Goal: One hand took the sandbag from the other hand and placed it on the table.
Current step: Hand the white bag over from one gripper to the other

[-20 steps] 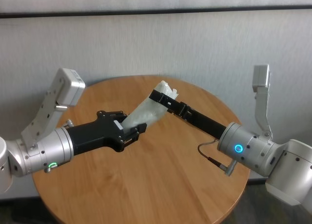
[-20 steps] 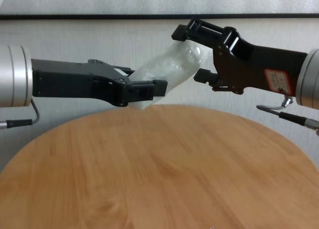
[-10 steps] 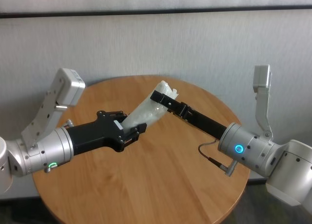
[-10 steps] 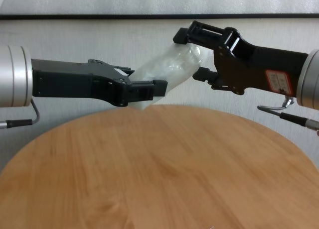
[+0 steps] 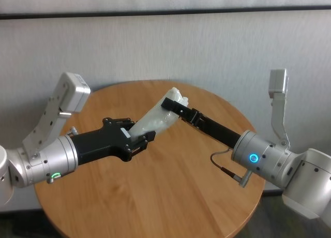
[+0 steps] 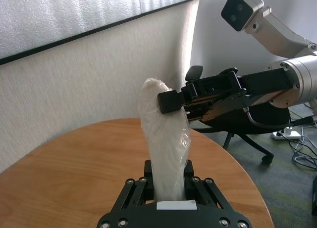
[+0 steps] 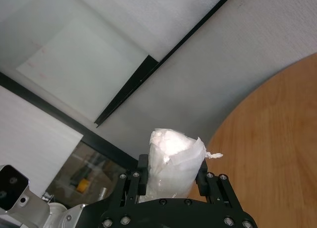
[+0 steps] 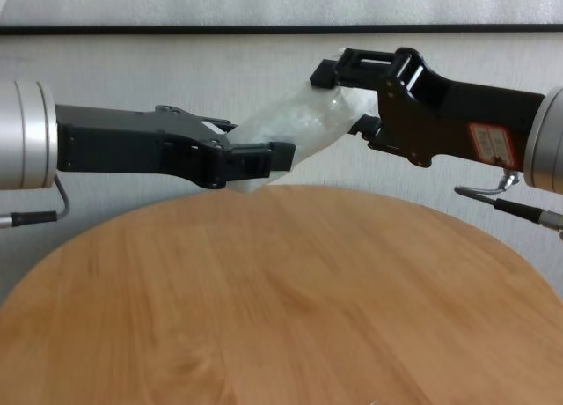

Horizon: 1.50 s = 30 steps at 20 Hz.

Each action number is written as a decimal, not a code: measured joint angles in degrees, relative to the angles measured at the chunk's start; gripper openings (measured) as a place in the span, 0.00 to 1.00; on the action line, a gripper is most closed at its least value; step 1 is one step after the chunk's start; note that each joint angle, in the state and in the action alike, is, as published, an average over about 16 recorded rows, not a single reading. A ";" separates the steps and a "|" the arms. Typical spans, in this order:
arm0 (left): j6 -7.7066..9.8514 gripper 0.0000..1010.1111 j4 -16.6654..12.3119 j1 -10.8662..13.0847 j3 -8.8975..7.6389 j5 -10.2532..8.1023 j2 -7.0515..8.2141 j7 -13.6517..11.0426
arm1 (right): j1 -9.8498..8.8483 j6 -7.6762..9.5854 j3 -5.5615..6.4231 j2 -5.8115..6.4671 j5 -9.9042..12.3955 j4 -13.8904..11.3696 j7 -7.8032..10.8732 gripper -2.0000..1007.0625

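The white crinkly sandbag hangs slanted in the air above the round wooden table, held at both ends. My left gripper, the other hand with the green ring light, is shut on its lower end. My right gripper, the one hand with the blue ring light, comes in from the right, and its jaws press both sides of the bag's upper end. In the chest view the sandbag bridges the left gripper and the right gripper, well clear of the table.
A grey wall rises close behind the table's far edge. An office chair base and cables lie on the floor beyond the table on the right side.
My right gripper's jaws have narrowed from wide open onto the sandbag's upper end. The left gripper and the bag have stayed where they were.
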 joint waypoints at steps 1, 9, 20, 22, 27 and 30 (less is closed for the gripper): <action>0.00 0.35 0.00 0.00 0.00 0.00 0.00 0.00 | 0.00 0.00 0.00 0.00 0.00 0.00 0.00 0.60; 0.00 0.35 0.00 0.00 0.00 0.00 0.00 -0.01 | -0.04 0.00 0.04 0.00 -0.03 -0.01 0.00 0.54; 0.00 0.35 0.00 0.00 0.00 -0.01 0.00 -0.01 | -0.06 0.00 0.05 0.00 -0.07 -0.02 0.00 0.54; 0.00 0.35 0.00 0.00 0.00 -0.01 0.00 -0.01 | -0.06 -0.01 0.05 0.00 -0.07 -0.02 0.00 0.54; 0.00 0.35 0.00 0.00 0.00 -0.01 0.00 -0.01 | 0.02 -0.03 -0.07 0.11 -0.02 -0.03 0.02 0.54; 0.00 0.35 0.00 0.00 0.00 -0.01 0.00 -0.01 | 0.09 -0.09 -0.26 0.28 0.10 -0.08 0.03 0.54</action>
